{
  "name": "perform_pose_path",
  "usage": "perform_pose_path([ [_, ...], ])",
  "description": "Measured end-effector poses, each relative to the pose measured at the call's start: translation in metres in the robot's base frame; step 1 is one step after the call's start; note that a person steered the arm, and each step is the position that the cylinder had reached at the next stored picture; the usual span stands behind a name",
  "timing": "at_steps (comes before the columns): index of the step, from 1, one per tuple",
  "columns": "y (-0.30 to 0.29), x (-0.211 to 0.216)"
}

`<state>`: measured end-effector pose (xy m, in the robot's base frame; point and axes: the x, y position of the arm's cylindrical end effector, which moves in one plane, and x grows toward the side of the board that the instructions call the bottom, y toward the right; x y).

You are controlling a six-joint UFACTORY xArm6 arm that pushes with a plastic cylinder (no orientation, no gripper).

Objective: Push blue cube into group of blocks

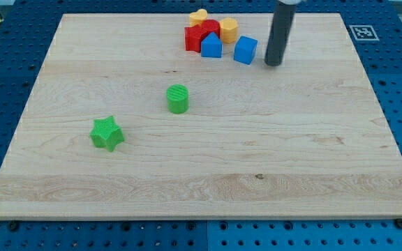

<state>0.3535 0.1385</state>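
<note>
With no claw fitted, only a bare rod, my tip [273,64] stands just to the view's right of the blue cube [245,50], which sits just right of the group of blocks [210,35], so push squarely leftward through the cube's centre to prevent rotation.

The rod [282,31] runs off the view's top edge. In the cluster, the red blocks [202,33] partly cover the yellow heart [199,15].
</note>
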Motion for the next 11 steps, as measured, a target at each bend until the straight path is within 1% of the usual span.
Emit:
perform_pose_path([
  [1, 0.003, 0.013],
  [2, 0.001, -0.001],
  [3, -0.011, -0.026],
  [5, -0.036, -0.045],
  [6, -0.034, -0.037],
  [7, -0.031, -0.014],
  [10, -0.040, -0.013],
  [11, -0.059, -0.021],
])
